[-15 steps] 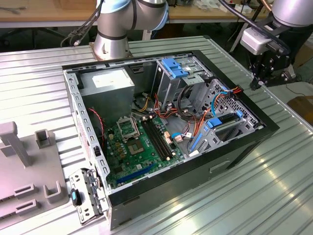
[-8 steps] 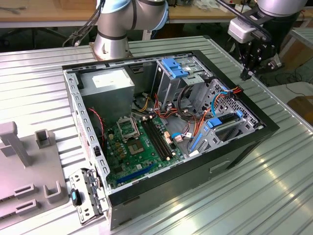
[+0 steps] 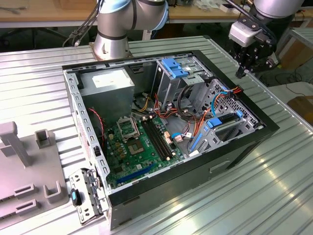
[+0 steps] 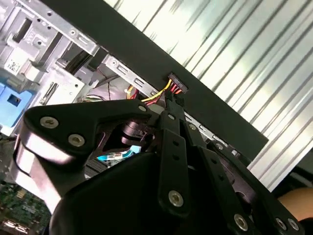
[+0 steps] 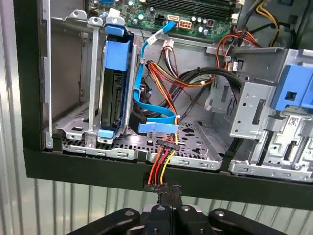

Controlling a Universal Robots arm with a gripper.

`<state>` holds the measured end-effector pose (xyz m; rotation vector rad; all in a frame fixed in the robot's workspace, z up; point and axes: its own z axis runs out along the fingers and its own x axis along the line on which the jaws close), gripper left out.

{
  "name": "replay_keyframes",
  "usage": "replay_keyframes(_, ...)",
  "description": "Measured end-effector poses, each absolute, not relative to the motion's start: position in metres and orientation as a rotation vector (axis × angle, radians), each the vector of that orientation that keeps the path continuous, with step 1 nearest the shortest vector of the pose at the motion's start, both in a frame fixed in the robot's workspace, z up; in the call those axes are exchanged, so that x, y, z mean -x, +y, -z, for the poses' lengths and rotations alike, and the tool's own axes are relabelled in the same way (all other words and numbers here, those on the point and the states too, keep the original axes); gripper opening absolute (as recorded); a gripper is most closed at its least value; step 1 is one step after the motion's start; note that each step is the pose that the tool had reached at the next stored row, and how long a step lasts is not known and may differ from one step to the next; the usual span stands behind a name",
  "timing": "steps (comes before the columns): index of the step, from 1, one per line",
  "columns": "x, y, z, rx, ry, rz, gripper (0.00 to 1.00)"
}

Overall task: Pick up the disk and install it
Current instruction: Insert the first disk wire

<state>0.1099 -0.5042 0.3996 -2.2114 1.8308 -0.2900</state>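
Observation:
The disk, a dark slab between blue side rails, stands on edge in the metal drive bay of the open computer case. In the exterior view the disk sits low at the case's right end. My gripper hovers just outside the case's black wall, fingers pressed together, clear of a power connector with red, yellow and black wires running back into the case. In the second wrist view the same connector appears just beyond the tip of my gripper. In the exterior view my gripper hangs above the case's far right corner.
Inside the case are a green motherboard, a grey power supply box, a blue-topped drive cage and a blue data cable beside the disk. Grey fixtures lie at the exterior view's left. The arm base stands behind the case.

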Motion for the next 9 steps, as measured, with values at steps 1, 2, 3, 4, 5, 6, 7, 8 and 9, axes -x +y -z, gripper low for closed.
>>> replay_keyframes(1, -0.11, -0.504, -0.399, 2.235, 1.798, 0.285, 0.11)
replay_keyframes(2, -0.11, -0.504, -0.399, 2.265, 1.756, 0.278, 0.11)
replay_keyframes(3, -0.11, -0.504, -0.399, 2.288, 1.723, 0.272, 0.11)
replay_keyframes(4, -0.11, -0.504, -0.398, 2.331, 1.657, 0.261, 0.11)
replay_keyframes(5, -0.11, -0.504, -0.397, 2.352, 1.623, 0.255, 0.11)
replay_keyframes(6, -0.112, -0.504, -0.397, 2.354, 1.62, 0.255, 0.11)
replay_keyframes(7, -0.115, -0.504, -0.397, 2.354, 1.62, 0.254, 0.11)
replay_keyframes(8, -0.12, -0.504, -0.397, 2.354, 1.62, 0.254, 0.11)
replay_keyframes(9, -0.126, -0.504, -0.397, 2.356, 1.619, 0.252, 0.11)
